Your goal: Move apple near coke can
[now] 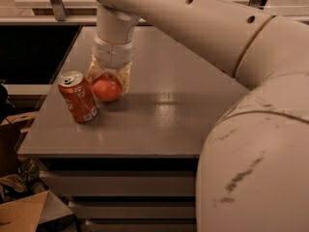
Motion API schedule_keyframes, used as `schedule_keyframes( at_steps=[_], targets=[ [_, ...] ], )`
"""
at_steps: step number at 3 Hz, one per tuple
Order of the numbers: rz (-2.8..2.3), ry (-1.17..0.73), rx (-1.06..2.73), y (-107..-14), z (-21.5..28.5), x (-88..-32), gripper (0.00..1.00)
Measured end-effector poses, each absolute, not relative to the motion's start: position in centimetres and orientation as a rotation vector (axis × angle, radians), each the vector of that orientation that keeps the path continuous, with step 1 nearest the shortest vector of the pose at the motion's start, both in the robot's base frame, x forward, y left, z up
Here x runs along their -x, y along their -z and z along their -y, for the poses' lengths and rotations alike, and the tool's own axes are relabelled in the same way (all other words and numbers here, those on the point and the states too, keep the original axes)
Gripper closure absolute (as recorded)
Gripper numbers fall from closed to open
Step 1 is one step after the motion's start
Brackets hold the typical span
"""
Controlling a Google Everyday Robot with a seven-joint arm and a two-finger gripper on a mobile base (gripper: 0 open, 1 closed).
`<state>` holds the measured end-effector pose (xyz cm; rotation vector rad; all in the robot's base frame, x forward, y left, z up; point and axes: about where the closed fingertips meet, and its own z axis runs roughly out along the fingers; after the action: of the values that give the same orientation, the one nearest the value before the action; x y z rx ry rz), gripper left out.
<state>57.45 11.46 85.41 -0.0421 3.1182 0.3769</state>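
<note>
Setting the fruit down looks like the step in hand. The round red-orange apple (106, 90) is being released from between the pale, translucent fingers of the two-finger gripper (109, 83), which hangs low over the flat grey tabletop (169, 115) at its left end. The red aluminium coke can (77, 96) with the silver top stands upright just beside it, to the left and a little nearer the front edge. From where I stand I cannot tell whether the apple's underside touches the surface or hovers just above it.

The apple seems near enough to the can already, so I would not carry it any further left. The near finger is close to the can's wall, and a nudge could tip it towards the table's edge. It would be better to let the apple bear its own weight and go on parting the fingers slowly and only a little, so the left one does not swing into the can. An apple is round and may roll once freed. A gentle release followed by a straight lift upward should leave it resting where it is.
</note>
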Motion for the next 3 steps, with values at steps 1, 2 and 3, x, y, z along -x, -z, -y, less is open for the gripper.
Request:
schedule_keyframes(
  at_steps=[1,2,3],
  targets=[
    [-3.109,-0.362,-0.005,-85.01,-11.29,-57.66,0.36],
    [-3.105,-0.358,-0.027,-84.89,-11.19,-57.84,0.12],
    [-3.103,-0.358,-0.032,-84.93,-11.18,-57.97,0.00]
  ],
)
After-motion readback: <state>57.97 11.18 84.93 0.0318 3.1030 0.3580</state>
